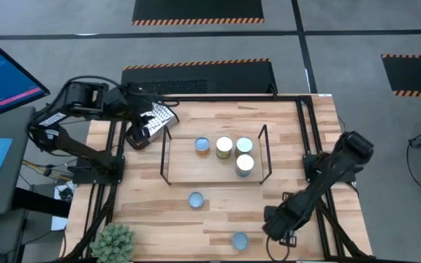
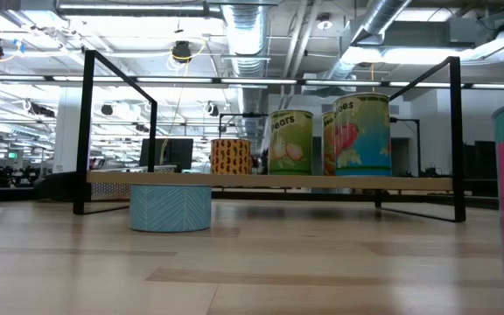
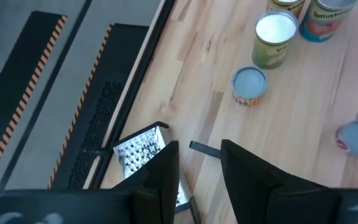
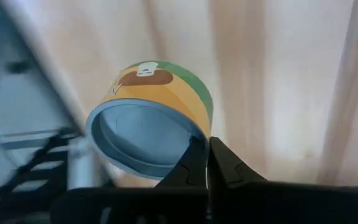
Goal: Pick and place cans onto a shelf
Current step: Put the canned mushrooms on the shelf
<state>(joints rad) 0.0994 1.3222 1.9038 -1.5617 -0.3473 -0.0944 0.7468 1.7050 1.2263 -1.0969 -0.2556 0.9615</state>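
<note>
Several cans stand on the shelf (image 1: 212, 176): a blue-lidded one (image 1: 202, 145), a whitish one (image 1: 224, 147), and two more (image 1: 244, 145) (image 1: 245, 165). Two low blue-lidded cans stand on the table in front of it (image 1: 195, 199) (image 1: 240, 239). My right gripper (image 1: 272, 223) is shut on the rim of a raised can, which fills the right wrist view (image 4: 148, 134) at my fingertips (image 4: 207, 159). My left gripper (image 3: 197, 177) is open at the far left, over the grater (image 3: 139, 151). The low view shows the shelf (image 2: 269, 180) and its cans, but no gripper.
The metal grater (image 1: 156, 119) lies at the table's far left under the left arm. A small green plant (image 1: 113, 242) stands at the near left corner. A black frame (image 1: 305, 124) edges the table. Bare wood lies between the shelf and the near edge.
</note>
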